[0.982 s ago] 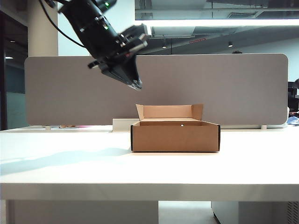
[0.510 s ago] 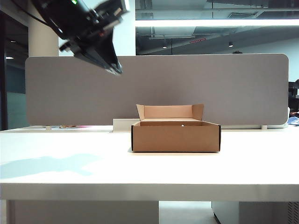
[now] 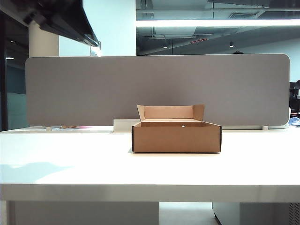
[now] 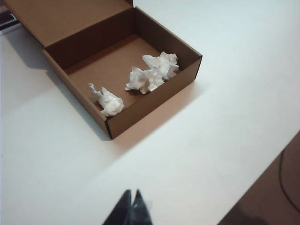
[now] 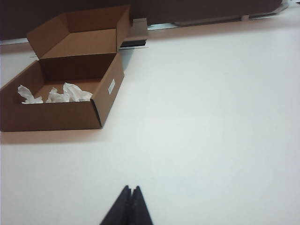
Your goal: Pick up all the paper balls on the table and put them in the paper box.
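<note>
The left gripper (image 4: 132, 206) hung high above the white flat-topped surface (image 4: 225, 122), its black jaws pressed together on nothing. In the exterior view its dark body (image 3: 65, 21) showed only in the upper left corner, above the grey fabric divider panel (image 3: 157, 89). A second before, that same gripper had been lower and further right, pointing down toward the box's upright rear flap; half a second before, it had already climbed up and to the left, and by this moment it had nearly left the picture. Its shadow on the surface had likewise slid left and faded to a faint patch at the left edge.

The right gripper (image 5: 130, 206) also had its jaws pressed together and empty, held over bare surface to the right of the box and well apart from it. It did not show in the exterior view.

The shallow brown cardboard box (image 4: 124, 70) stood open where it had stood in both earlier pictures, flap up at the rear. Inside lay the three small crumpled white paper balls: one (image 4: 110, 102) against the front wall near a corner, and two (image 4: 143, 79) (image 4: 163, 63) touching each other further along. The right wrist view showed the same wads (image 5: 56, 95) in a row behind the front wall.
</note>
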Robot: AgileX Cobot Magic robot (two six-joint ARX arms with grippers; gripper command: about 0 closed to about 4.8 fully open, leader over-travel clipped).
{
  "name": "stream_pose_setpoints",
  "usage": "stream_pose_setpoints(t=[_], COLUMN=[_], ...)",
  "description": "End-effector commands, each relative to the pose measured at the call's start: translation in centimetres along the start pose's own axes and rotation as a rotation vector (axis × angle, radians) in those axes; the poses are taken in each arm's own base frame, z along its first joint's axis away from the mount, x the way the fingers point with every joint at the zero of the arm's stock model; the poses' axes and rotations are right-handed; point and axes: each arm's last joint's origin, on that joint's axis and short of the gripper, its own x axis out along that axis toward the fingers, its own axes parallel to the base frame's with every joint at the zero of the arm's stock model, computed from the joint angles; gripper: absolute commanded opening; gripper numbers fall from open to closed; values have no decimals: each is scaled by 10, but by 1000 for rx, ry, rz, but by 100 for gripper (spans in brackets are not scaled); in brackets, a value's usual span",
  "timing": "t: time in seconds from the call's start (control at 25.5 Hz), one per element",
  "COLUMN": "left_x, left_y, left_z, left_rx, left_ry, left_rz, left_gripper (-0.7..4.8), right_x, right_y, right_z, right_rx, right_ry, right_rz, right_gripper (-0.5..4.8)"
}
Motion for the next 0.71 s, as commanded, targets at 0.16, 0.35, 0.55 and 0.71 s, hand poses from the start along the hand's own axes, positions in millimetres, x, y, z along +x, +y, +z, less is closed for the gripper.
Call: stream_pose_setpoints(t=[0.16, 0.35, 0.55, 0.71], left_x=[-30, -61, -84, -100], left_y=[-6, -12, -15, -18], left_z=[-5, -10, -12, -16], left_rx=[12, 18, 20, 22], left_ry=[-71, -108, -149, -174], left_rz=[57, 105, 169, 214], left_gripper=[-3, -4, -4, -4], right_x=[9, 17, 19, 19], right_y=[-1, -3, -3, -3], right_z=[-10, -26, -32, -32], right_rx=[-2, -21, -35, -59], right_ry=[-57, -53, -28, -29], right_rz=[3, 2, 0, 0], right_gripper=[-8, -8, -7, -7])
